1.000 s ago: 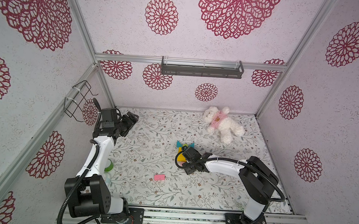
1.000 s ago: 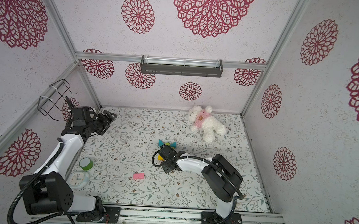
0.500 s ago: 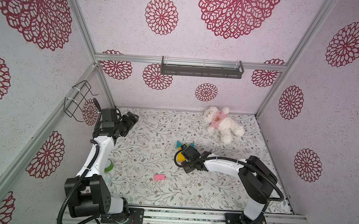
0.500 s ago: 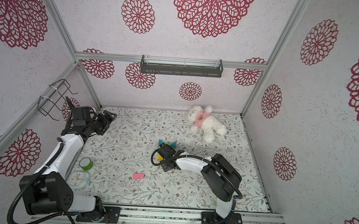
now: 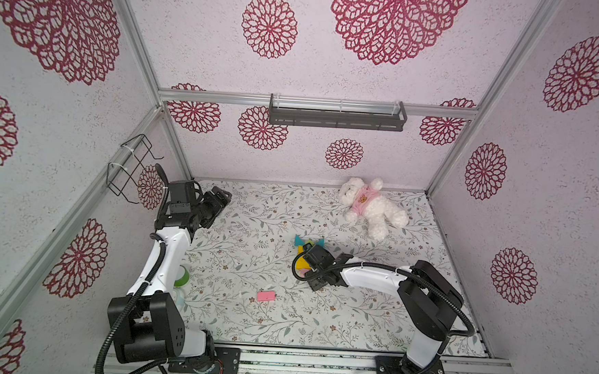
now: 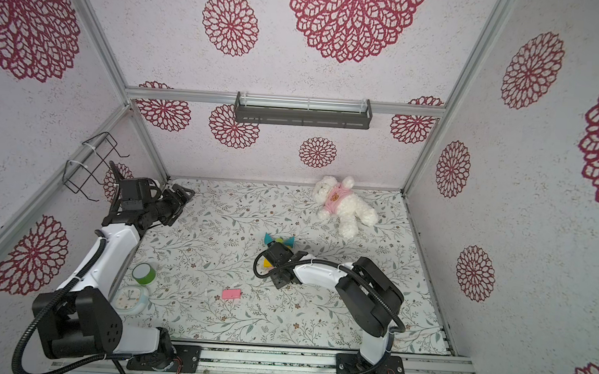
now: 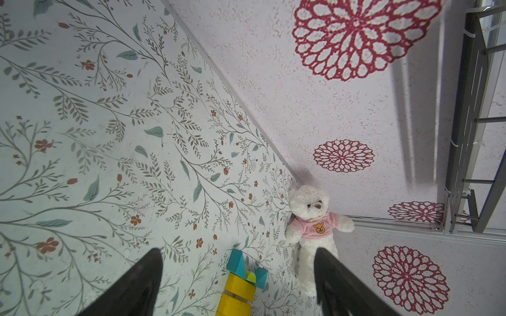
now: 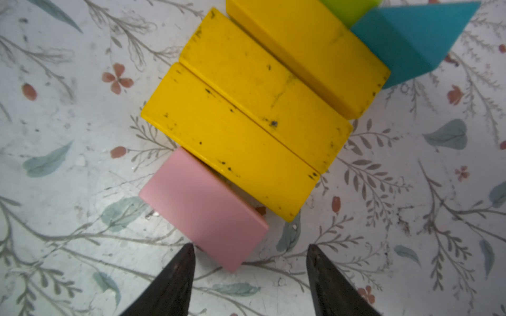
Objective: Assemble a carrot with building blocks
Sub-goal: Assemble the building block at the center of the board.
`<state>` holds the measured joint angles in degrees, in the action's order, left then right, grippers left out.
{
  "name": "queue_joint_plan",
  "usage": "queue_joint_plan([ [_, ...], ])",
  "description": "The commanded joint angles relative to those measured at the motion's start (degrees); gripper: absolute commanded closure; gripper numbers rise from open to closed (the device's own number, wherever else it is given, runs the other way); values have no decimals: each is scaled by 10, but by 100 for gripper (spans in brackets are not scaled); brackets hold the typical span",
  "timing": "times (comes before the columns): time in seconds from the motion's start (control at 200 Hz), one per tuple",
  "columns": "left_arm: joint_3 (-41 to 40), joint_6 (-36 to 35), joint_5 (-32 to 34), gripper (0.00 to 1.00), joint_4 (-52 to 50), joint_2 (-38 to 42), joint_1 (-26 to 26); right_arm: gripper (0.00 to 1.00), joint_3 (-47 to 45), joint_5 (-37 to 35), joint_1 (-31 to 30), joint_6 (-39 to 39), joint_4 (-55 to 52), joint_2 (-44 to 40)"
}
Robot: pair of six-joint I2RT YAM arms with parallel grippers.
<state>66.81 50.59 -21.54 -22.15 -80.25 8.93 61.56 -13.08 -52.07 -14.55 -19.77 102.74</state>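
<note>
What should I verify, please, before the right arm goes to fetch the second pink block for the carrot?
1. Right gripper empty, jaws open: ok.
2. Placed pink block touching the lowest yellow bar: ok.
3. Right fingertips clear of that block: cannot tell; one looks very near its edge.
4. Loose pink block lying alone, apart from the carrot: ok.
5. Left gripper open and far from the carrot: ok.

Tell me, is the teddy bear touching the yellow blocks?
No, in a top view the teddy bear lies near the back wall, well apart from the yellow blocks.
</note>
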Motion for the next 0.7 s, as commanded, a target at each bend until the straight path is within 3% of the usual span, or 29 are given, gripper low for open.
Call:
queue_joint_plan([
  [0.0, 3, -4, 2, 12, 1, -2, -3, 35, -3, -18, 1, 8, -20, -26],
  [0.696, 3, -4, 2, 12, 2, -2, -3, 36, 19, -18, 7, 11, -11, -3],
])
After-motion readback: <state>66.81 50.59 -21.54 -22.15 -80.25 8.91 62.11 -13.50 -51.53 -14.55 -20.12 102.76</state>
